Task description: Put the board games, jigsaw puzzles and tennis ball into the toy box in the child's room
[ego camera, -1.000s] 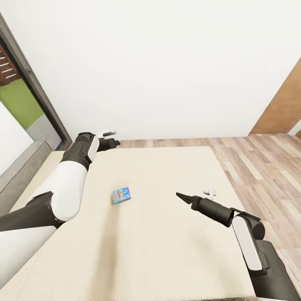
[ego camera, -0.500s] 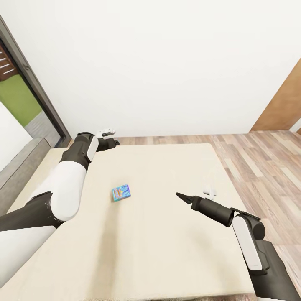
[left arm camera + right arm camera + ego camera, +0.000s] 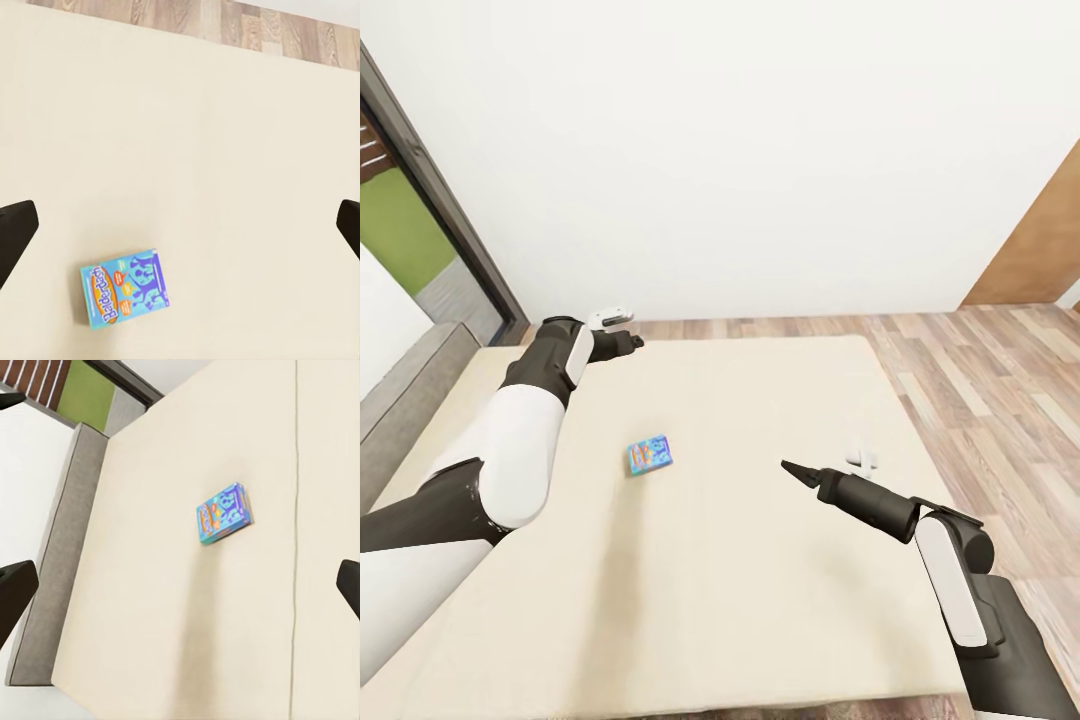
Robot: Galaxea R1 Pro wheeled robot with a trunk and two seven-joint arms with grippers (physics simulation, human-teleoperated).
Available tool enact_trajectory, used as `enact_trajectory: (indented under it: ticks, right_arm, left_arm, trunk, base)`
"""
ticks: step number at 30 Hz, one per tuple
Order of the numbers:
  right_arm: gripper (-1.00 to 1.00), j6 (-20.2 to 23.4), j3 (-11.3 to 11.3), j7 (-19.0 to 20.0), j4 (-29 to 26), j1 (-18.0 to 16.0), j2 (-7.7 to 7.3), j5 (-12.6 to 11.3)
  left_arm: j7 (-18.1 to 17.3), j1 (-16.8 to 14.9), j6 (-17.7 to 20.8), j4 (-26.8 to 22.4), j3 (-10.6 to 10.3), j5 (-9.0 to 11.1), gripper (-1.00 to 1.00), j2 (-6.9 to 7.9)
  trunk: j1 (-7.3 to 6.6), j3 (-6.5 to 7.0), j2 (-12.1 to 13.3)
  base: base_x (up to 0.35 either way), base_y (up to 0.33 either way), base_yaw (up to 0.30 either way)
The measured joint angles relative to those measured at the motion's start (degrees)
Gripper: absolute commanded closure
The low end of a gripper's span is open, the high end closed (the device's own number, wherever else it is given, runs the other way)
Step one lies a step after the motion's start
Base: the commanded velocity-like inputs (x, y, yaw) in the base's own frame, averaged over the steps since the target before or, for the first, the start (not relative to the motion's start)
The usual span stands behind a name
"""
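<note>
Game (image 3: 650, 454): small blue box, flat on bed (image 3: 760, 600), between the arms.
Left gripper (image 3: 180, 225): above bed, jaws wide apart.
Right gripper (image 3: 180, 585): jaws wide apart, holding nothing.

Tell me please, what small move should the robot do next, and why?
Probably keep both arms still and back the base away from the small blue board game lying flat on the bed. Neither gripper holds anything, the fingers are spread wide, and the left wrist view already looks down on the box.
</note>
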Motion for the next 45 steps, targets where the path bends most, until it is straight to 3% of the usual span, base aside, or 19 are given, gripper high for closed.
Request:
enact_trajectory:
  ticks: [45]
  right_arm:
    - [-1.0, 0.0, -0.4, 0.0, 0.0, 0.0, -0.02, 0.1]
  left_arm:
    - [0.0, 0.0, -0.3, -0.2, 0.0, 0.0, -1.0, -0.29]
  trunk:
    - [0.0, -4.23, 0.0]
  base:
    - [0.0, 0.0, 0.0]
